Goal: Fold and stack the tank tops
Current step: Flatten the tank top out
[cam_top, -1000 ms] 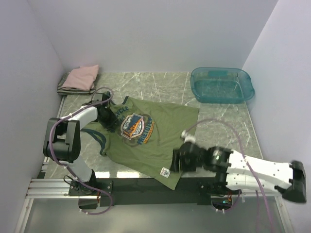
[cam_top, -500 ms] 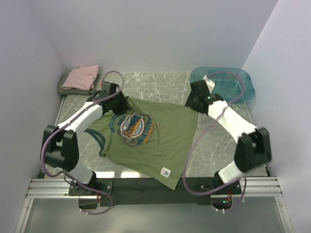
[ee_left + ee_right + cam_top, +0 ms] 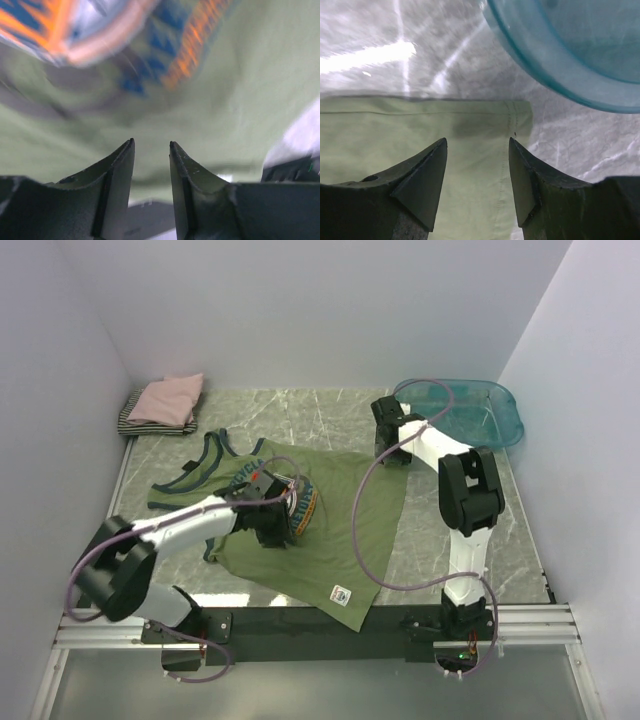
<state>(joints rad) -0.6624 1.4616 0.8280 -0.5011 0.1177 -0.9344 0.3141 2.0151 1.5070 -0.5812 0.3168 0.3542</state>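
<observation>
the olive-green cloth tank top with the round blue-orange print [image 3: 320, 555] lies flat on the marble tabletop [image 3: 330, 420], straps far-left, hem near-right. my right hand [image 3: 477, 142] hangs open above its far hem corner — my left hand [image 3: 151, 145], jaws slightly apart and empty, over the print. the see-through teal plastic tub [image 3: 470, 443] beside looks empty.
</observation>
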